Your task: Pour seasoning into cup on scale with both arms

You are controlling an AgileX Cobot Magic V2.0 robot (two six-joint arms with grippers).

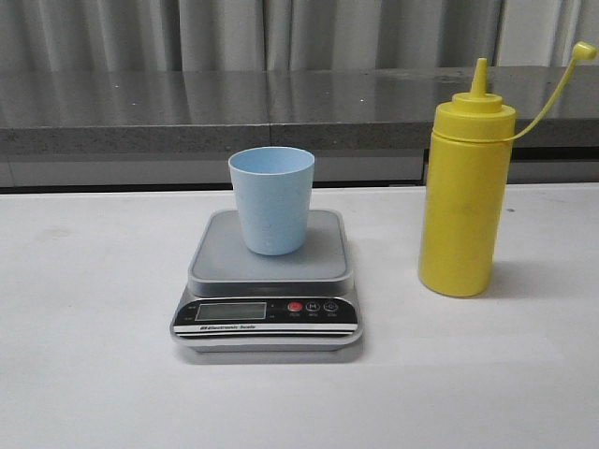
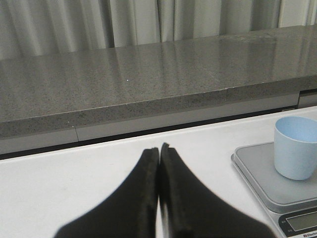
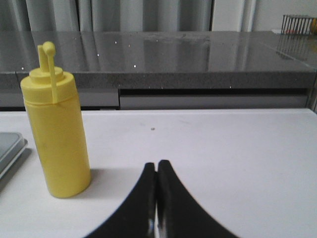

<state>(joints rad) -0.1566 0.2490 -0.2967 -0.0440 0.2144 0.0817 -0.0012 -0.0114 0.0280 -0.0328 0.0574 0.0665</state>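
Front view: scale flat on the white tabletop, display and buttons on its near strip. Cup upright on the scale platform, mouth open, nothing visible inside. Seasoning bottle upright on the tabletop, right of the scale and apart from it, nozzle up, cap strap arcing off to the right with the cap hanging free. Grey ledge along the back, behind the scale. Neither arm visible here.

Left wrist view: left gripper with fingers pressed together, tips touching, gripping nothing. Hovering over bare tabletop to the left of the scale, apart from it. Cup on the scale platform visible at the frame edge; corner of the display just showing.

Right wrist view: right gripper with fingers likewise closed tip to tip, gripping nothing. Seasoning bottle standing near the gripper but not touching, cap strap folded up against the nozzle from this angle. Scale edge just beside the bottle on its far side from the gripper.
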